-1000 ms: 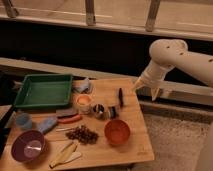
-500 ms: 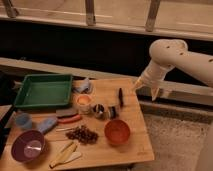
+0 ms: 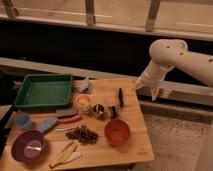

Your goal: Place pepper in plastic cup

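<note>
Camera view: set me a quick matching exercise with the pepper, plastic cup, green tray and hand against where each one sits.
Things:
1. pepper
2. plastic cup
3. green tray
4. hand

Places:
A. back left corner of the table
B. by the table's right rear corner, open, holding nothing
C. near the left edge, in front of the tray
D. lying just right of the blue cloth

Pairs: 1-D, 2-C, 3-A, 4-B
</note>
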You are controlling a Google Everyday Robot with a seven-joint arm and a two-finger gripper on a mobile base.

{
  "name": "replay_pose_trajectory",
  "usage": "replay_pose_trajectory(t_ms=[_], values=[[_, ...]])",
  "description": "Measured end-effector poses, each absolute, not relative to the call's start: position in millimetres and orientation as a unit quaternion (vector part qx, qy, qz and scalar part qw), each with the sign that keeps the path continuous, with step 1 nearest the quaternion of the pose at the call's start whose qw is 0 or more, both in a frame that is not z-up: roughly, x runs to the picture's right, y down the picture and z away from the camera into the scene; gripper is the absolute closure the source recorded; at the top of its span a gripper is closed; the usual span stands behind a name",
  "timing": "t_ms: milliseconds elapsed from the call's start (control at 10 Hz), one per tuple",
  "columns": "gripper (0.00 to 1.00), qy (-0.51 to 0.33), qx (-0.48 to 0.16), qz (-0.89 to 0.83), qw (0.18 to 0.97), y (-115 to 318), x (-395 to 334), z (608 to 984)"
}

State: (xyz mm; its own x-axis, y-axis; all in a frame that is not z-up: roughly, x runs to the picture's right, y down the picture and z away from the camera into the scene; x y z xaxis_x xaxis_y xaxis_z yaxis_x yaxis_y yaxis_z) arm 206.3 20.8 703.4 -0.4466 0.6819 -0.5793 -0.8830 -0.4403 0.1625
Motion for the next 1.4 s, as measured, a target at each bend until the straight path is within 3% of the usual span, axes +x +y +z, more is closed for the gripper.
replay_pose_trajectory(t_ms=[1000, 1400], values=[[0.32, 0.225, -0.219, 0.82, 0.479, 20, 206, 703], [0.32, 0.167, -0.215, 0.811, 0.518, 1, 169, 692]])
